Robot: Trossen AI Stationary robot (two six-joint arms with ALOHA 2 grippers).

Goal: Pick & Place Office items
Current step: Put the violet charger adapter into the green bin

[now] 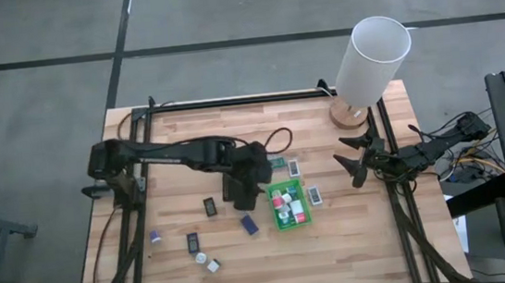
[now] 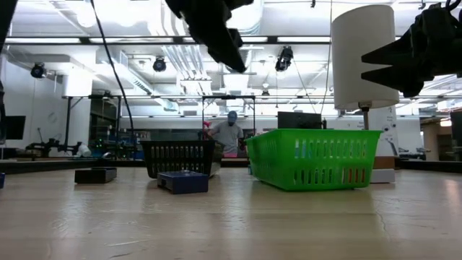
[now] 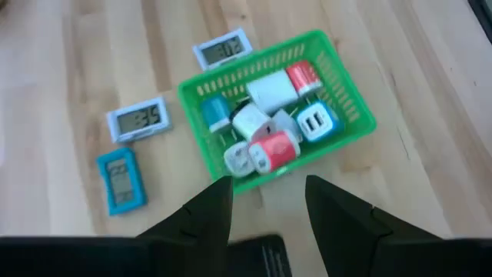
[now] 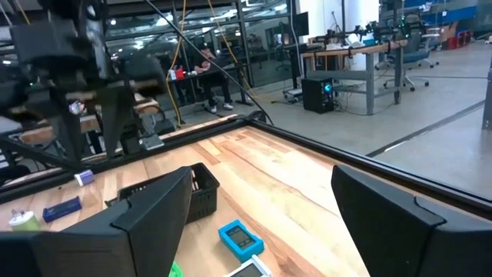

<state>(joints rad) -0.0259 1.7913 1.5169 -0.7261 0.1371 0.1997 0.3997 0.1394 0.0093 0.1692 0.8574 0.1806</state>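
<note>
Inside, green tray [image 3: 347, 115] holds eight office items [image 3: 269, 91]

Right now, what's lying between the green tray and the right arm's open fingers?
High view: one small white display unit lies just beside the green tray; past it, bare wood up to the right gripper.

Left gripper [image 3: 265, 211] hangs empty, fingers parted; right gripper [image 1: 351, 166] gapes wide.

The tabletop [image 1: 337, 245] is seen from overhead and level from its edge; the green tray [image 3: 346, 115] is shared with the left wrist view.
</note>
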